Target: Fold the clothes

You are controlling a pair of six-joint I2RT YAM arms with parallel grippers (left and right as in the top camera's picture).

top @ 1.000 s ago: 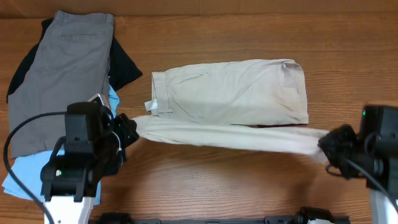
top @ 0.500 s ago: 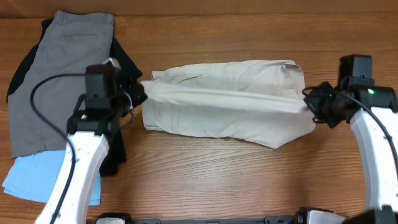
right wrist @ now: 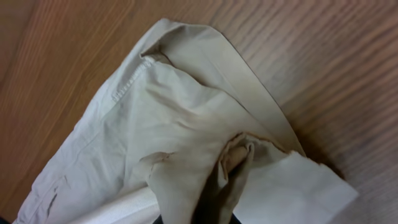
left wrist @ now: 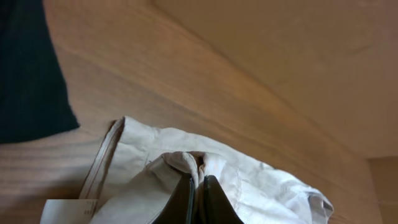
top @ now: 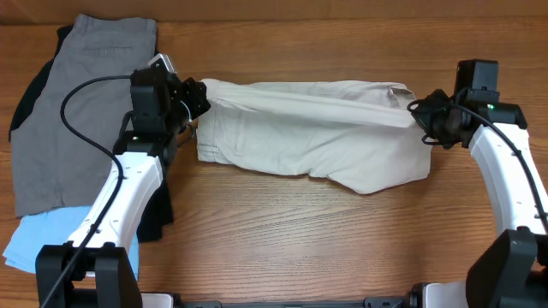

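Wood-grain table (top: 282,248) fills the overhead view, with the khaki shorts (top: 317,145) lying across its middle, waistband toward the left arm and leg hems toward the right arm. One long edge is lifted and stretched as a taut ridge above the rest of the cloth, strung between the left pincer (top: 199,98) at the waistband end and the right pincer (top: 419,115) at the hem end; each is pinching its end of that edge. Grey shorts (top: 77,111) lie flat at the far left, on top of a black garment (top: 157,210) that shows around their edges, and blue shorts (top: 43,239) peek out at the near left corner. In the left wrist view the left pincer (left wrist: 199,186) has its dark fingers (left wrist: 185,202) pressed together on a bunched fold of the khaki shorts (left wrist: 249,180), a white label (left wrist: 68,210) shows on the waistband at the lower left, and the black garment (left wrist: 31,68) lies on the table (left wrist: 186,68) at the upper left. In the right wrist view the khaki shorts (right wrist: 155,124) hang over the table (right wrist: 323,62) in a gathered fold, a stitched hem runs along the upper left, and the cloth hides nearly all of the fingers gripping it
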